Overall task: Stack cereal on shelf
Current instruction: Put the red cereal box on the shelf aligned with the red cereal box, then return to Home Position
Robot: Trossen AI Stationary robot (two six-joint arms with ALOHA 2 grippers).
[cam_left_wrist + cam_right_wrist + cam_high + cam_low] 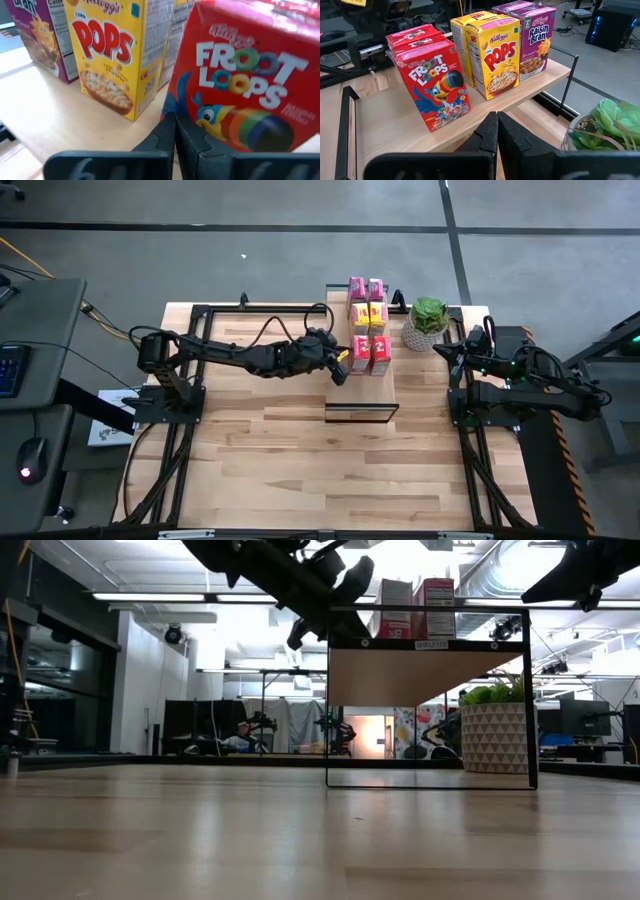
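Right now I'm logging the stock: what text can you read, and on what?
"Kellogg's FROOT LOOPS": red box.
"Kellogg's CORN POPS": yellow box.
"Kellogg's RAISIN BRAN": purple box.
Side-panel fine print on the yellow box and the tag on the shelf edge: too small to read.

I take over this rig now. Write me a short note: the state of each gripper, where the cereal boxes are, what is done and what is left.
Left gripper: shut, empty, right beside the red boxes at the shelf.
Right gripper: shut, empty, waiting at the right side of the table, near the potted plant.
Cereal: all six boxes stand upright on the shelf in pairs: red, yellow, pink.
Done: every box is on the shelf.
Left: probably to push the left red box snug against the right one, then draw the left arm back; no box remains on the table.
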